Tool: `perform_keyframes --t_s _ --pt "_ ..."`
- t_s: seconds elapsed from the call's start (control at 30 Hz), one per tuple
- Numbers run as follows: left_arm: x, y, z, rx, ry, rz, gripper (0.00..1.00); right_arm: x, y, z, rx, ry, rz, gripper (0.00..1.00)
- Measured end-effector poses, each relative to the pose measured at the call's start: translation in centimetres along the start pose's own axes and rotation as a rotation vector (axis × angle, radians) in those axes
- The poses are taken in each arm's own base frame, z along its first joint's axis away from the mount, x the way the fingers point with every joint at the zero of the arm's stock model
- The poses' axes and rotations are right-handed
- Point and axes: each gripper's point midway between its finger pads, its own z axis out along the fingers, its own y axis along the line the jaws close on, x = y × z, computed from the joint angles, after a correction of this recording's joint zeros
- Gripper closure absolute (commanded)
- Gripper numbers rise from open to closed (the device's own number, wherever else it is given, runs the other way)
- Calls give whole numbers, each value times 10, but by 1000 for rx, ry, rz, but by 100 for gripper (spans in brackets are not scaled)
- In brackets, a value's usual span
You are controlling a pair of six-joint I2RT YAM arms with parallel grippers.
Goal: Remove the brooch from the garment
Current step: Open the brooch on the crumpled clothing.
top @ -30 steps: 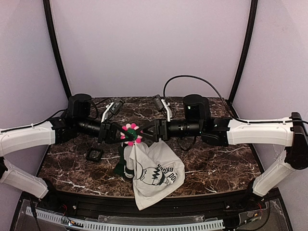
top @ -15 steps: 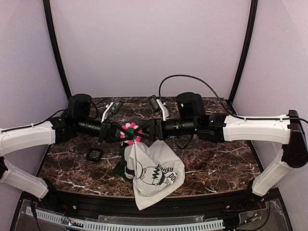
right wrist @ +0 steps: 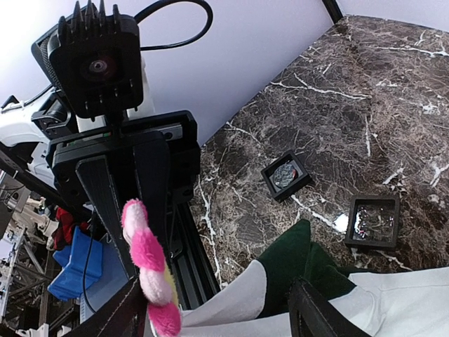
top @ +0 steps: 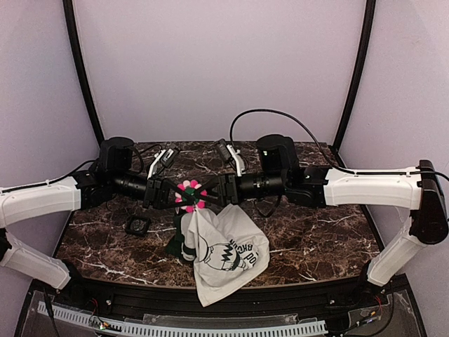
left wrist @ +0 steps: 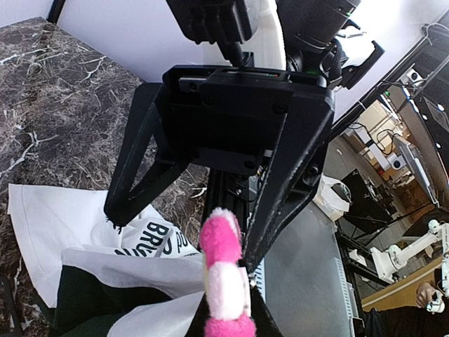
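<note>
The pink-and-white flower brooch sits pinned at the top of the white T-shirt, which hangs from it down onto the table. My left gripper is shut on the garment right at the brooch and holds it up. My right gripper is open, facing the left one, with its fingers on either side of the brooch. In the left wrist view the brooch stands edge-on beside one right fingertip. In the right wrist view the brooch is near my left-hand finger, above the fabric and green sleeve.
A small black square frame lies on the marble table left of the shirt. The right wrist view shows two such frames. The shirt's lower hem drapes over the table's near edge.
My right arm has moved left, bringing its open gripper up to the brooch. The left arm, brooch and shirt have stayed in place.
</note>
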Motion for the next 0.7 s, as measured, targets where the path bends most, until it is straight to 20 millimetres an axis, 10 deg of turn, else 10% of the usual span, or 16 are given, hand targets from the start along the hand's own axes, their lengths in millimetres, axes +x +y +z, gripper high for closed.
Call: perform_keyframes --t_s 0.7 --pt "2 0 3 25 10 -13 99 3 9 7 -78 19 -22 31"
